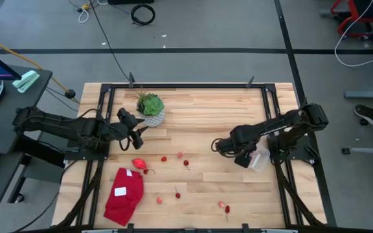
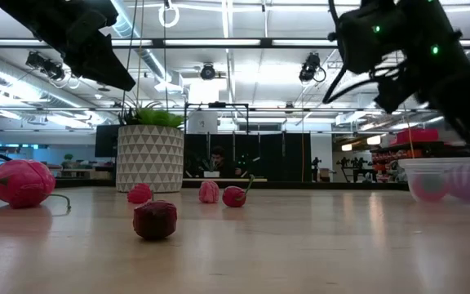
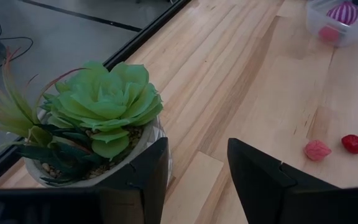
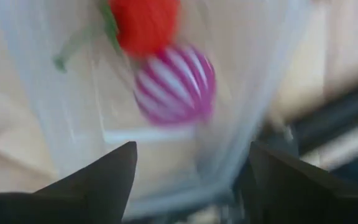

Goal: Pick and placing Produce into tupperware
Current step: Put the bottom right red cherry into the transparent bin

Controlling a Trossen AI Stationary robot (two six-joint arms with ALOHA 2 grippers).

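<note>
Nearest you along the counter's (image 1: pixel 206 188) front edge lie the red cloth (image 1: pixel 124 192) and a few loose pieces of produce (image 1: pixel 225 207). Further in, a larger pink-red piece (image 1: pixel 138 164) sits just beyond the cloth, with small berries (image 1: pixel 185 162) scattered toward the middle. Your right end effector (image 1: pixel 245 157) hangs over the tupperware (image 1: pixel 259 158) at the counter's right side, its fingers (image 4: pixel 98 180) spread wide and holding nothing. Look through its wrist view and you see the purple-and-white striped ball (image 4: pixel 174 86) and a red piece (image 4: pixel 145 23) already inside the clear box. Your left end effector (image 1: pixel 137 132) hovers on the left side, just beside the potted plant (image 1: pixel 150 107) near the back edge, its fingers (image 3: pixel 143 177) parted and empty.
</note>
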